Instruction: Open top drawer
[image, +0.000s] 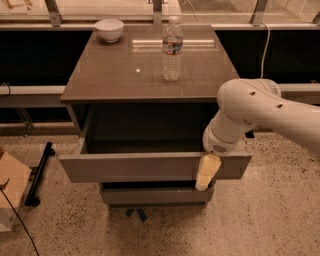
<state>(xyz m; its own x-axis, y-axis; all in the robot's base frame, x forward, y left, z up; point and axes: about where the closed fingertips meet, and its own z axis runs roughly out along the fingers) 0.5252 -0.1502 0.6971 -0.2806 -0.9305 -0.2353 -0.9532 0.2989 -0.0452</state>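
The top drawer (135, 167) of the grey-brown cabinet stands pulled out toward me, its flat handleless front well forward of the cabinet top and its dark inside open to view. My white arm comes in from the right. The gripper (207, 172) hangs over the right part of the drawer front, its cream-coloured finger (208, 170) lying against the front face and reaching below the front's lower edge. A lower drawer front (155, 195) shows beneath, pulled out a little.
On the cabinet top (120, 75) stand a clear water bottle (172, 49) and a white bowl (109, 29) at the back left. A cardboard box (11, 192) and a black stand (39, 172) sit on the speckled floor at left. A window ledge runs behind.
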